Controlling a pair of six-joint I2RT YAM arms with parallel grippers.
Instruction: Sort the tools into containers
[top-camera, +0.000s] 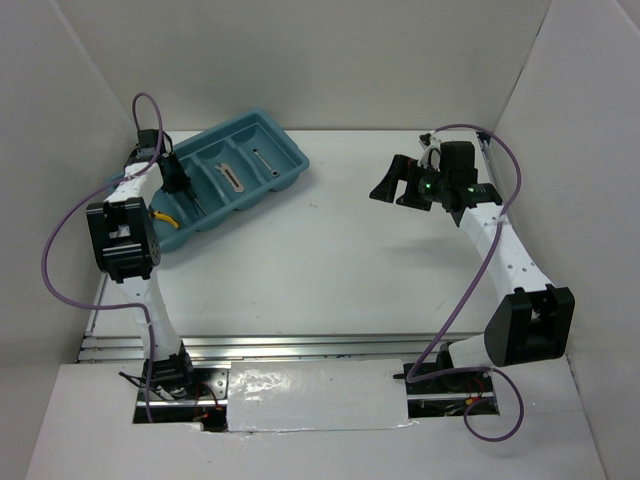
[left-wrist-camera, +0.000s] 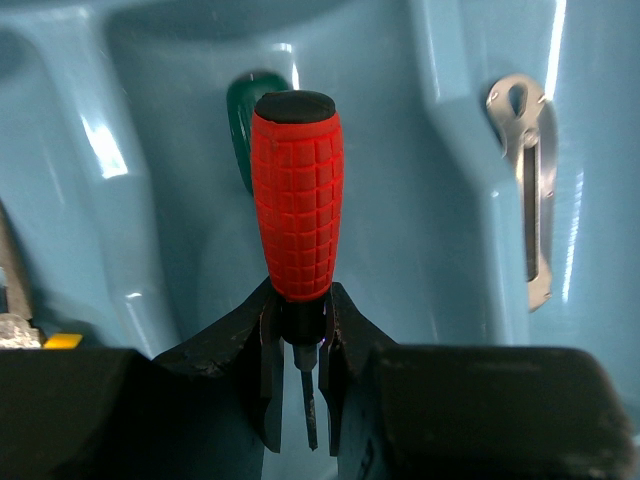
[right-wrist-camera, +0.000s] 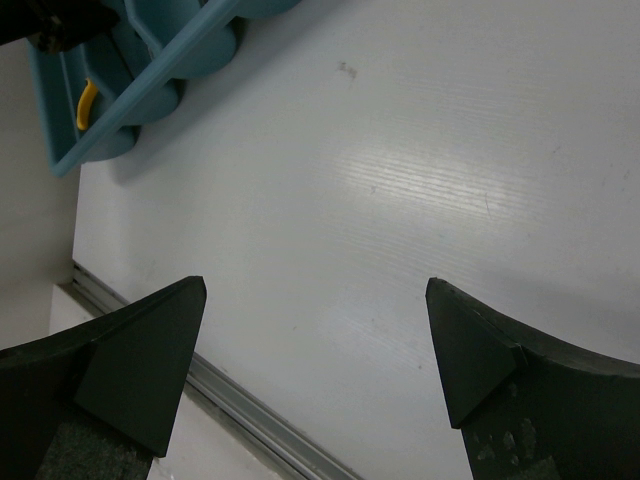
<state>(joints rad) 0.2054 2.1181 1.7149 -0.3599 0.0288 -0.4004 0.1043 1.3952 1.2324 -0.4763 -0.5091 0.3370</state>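
I count one tray (top-camera: 250, 200) with four compartments in a row, five tools and two claws. Tools, one of each: red-handled screwdriver (left-wrist-camera: 297, 200), green-handled screwdriver (left-wrist-camera: 243, 125), yellow-handled pliers (top-camera: 165, 217), folding knife (left-wrist-camera: 530, 190), thin silver wrench (top-camera: 262, 163). Numbering the tray compartments from the end nearest the left arm, the pliers lie in the first, the knife in the third and the wrench in the fourth. The left claw (left-wrist-camera: 297, 335) is over the second compartment, pinching the red-handled screwdriver on the shaft just under the handle, with the handle pointing away from the claw. I cannot tell whether the handle touches the tray floor. The green handle lies in that same compartment and is mostly hidden behind the red one. In the top view the left claw covers the far part of the second compartment. The right claw (right-wrist-camera: 315, 350) is spread wide and grips nothing; it hangs over bare counter (top-camera: 350, 260), well apart from the tray on its left. The tray sits at an angle in the far left corner of the counter, close to the left wall (top-camera: 50, 150). White walls also close the far and right sides. To the right of the tray and on its near side the counter is open as far as the metal rail (right-wrist-camera: 250, 410) along the near edge.
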